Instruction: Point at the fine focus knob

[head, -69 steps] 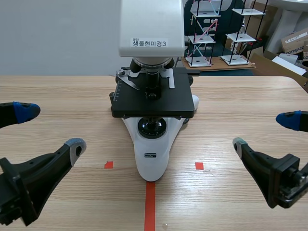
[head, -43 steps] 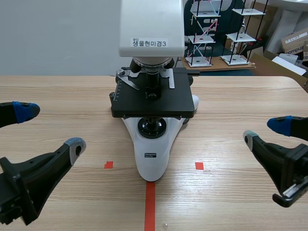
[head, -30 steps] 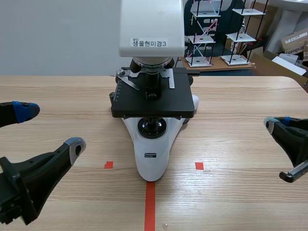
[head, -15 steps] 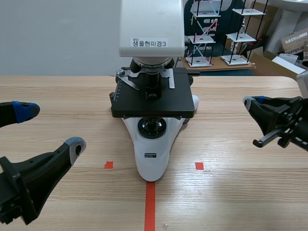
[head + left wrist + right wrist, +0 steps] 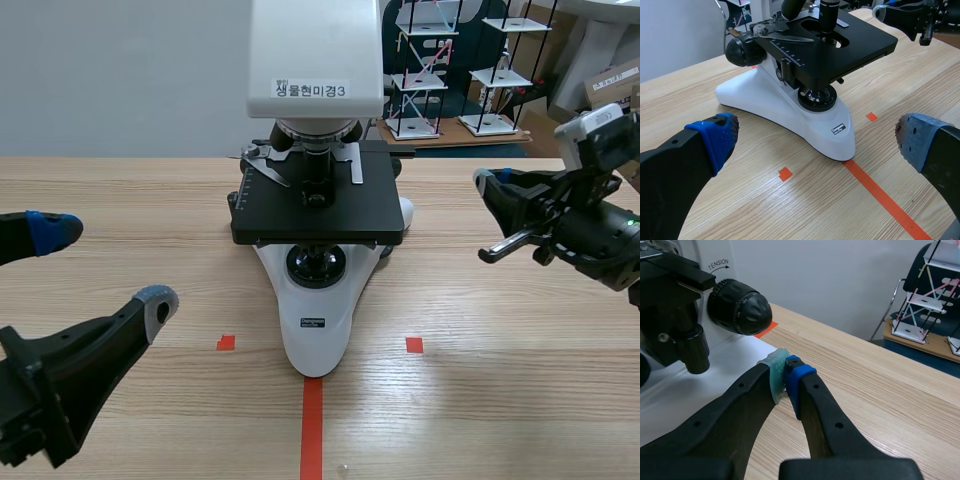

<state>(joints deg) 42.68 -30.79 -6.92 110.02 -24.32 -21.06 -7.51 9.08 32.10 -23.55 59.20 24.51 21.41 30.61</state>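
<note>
Bright and even throughout, lit softly from overhead. Only faint, soft-edged shadows on the table around the microscope. Deeper shade beneath the black stage, falling across the white base. Dull sheen on the rounded face of the knob in the right wrist view. Pale, near-washed white on the microscope's upper body in the scene view.

Microscope centred on wooden table; left gripper low, fingers wide apart; right gripper raised near stage, fingertips together.
</note>
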